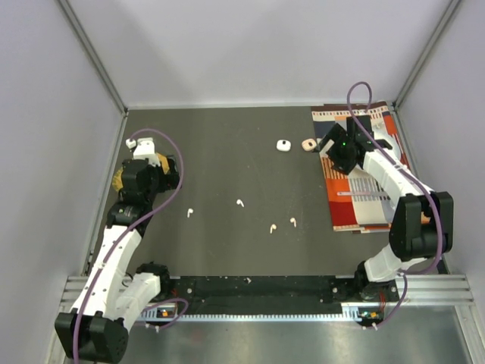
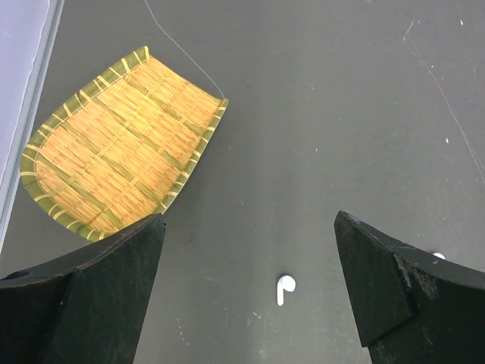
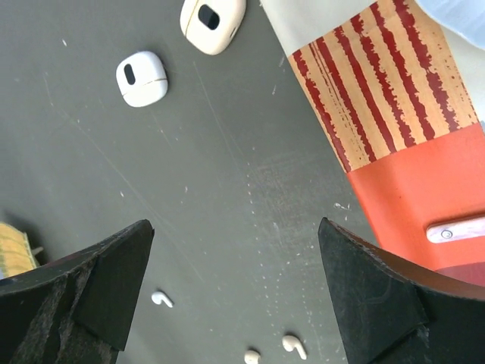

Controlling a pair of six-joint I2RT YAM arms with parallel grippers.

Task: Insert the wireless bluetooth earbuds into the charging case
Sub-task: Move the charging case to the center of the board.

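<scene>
Shows left end effector [image 2: 250, 227] and right end effector [image 3: 235, 231] both wide, empty. Finds four earbuds [image 1: 240, 203] loose mid-desk [image 1: 227, 152], well apart from white case [image 3: 142, 78] and peach case [image 3: 212, 23]. Risks off-centre pinch flicking a tiny bud away; lids possibly shut, blocking insertion.

We record the table surface [image 1: 227, 159] as uniform dark grey. At upper centre of the top view there is a white charging case [image 1: 283, 145] and, to its right, a pale peach charging case [image 1: 308, 144]. Lower centre shows two white earbuds [image 1: 190, 213] [image 1: 240, 203] and two peach-pink earbuds [image 1: 272, 228] [image 1: 292, 222]. The cloth [image 3: 379, 91], upper right of the right wrist view, carries dark red stripes on tan above a solid orange-red block. The woven tray [image 2: 121, 152], upper left of the left wrist view, is straw yellow with green bands.
</scene>
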